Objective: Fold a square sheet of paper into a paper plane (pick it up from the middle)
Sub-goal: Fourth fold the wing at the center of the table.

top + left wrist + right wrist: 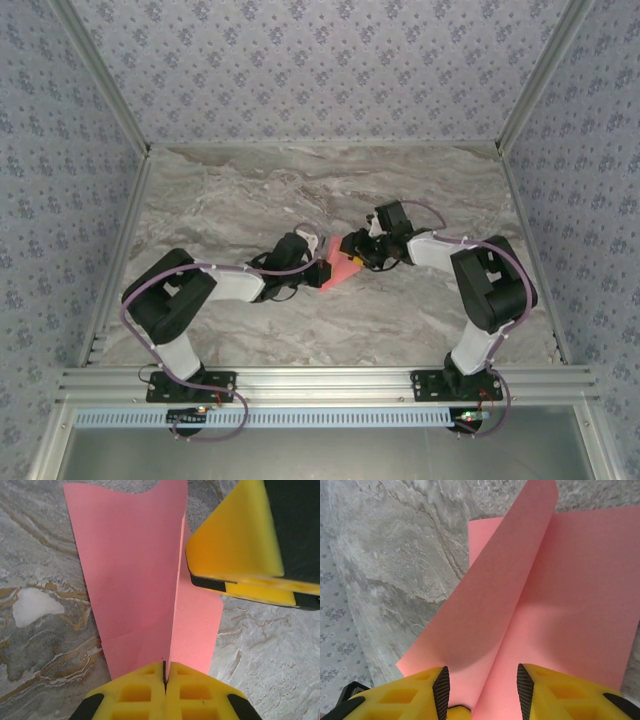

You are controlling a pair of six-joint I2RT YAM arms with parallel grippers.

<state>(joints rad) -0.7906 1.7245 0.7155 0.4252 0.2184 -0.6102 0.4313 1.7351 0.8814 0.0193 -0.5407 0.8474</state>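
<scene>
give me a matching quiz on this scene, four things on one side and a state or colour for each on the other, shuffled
1 left gripper
2 right gripper
3 paper
4 table

a grey marbled
b jaws apart, a fold between them
c shut on the sheet's edge
d salmon pink, creased

Pairs: 1-c, 2-b, 3-d, 4-a

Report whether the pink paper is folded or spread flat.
Folded: the pink paper has a centre crease, its end pinched in the shut left hand.
</scene>
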